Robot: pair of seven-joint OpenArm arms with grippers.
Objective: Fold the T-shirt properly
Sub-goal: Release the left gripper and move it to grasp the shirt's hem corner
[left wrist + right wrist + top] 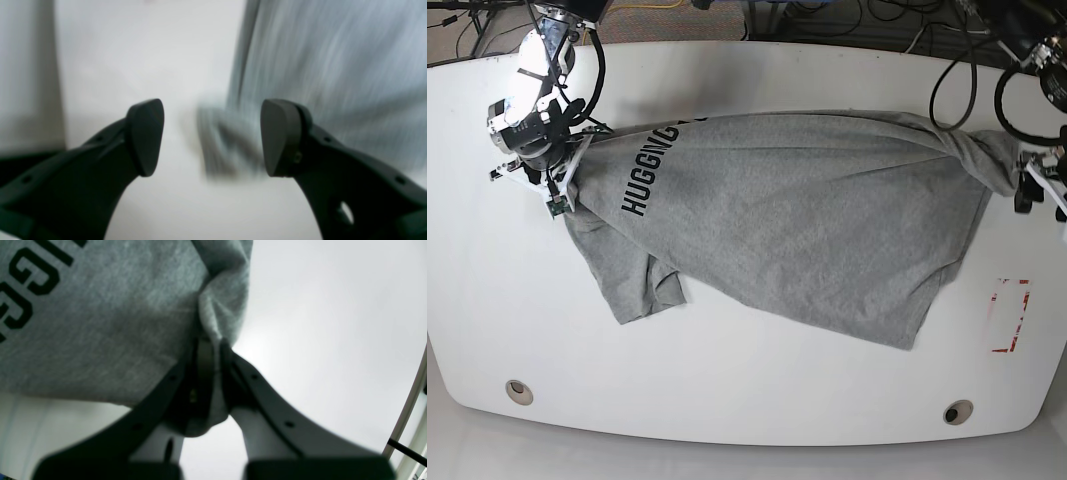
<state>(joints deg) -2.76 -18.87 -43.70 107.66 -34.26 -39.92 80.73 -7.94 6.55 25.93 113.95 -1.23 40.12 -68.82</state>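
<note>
The heather-grey T-shirt (pixel 777 220) lies spread across the white table (pixel 757 400), with dark block letters near its left end. My right gripper (pixel 555 188) is at that left end, shut on a fold of the shirt's edge. The right wrist view shows this up close, with cloth (pixel 100 323) pinched between the fingers of the right gripper (pixel 213 351). My left gripper (pixel 1037 188) is just off the shirt's bunched right corner (pixel 992 150). In the left wrist view the left gripper (pixel 211 136) stands open, with blurred cloth (pixel 333 66) beyond and between its fingers, untouched.
A red-outlined rectangle (pixel 1009 315) is marked on the table near the right edge. Two round holes (pixel 519 390) (pixel 958 411) sit near the front edge. Black cables (pixel 947 80) loop over the back right corner.
</note>
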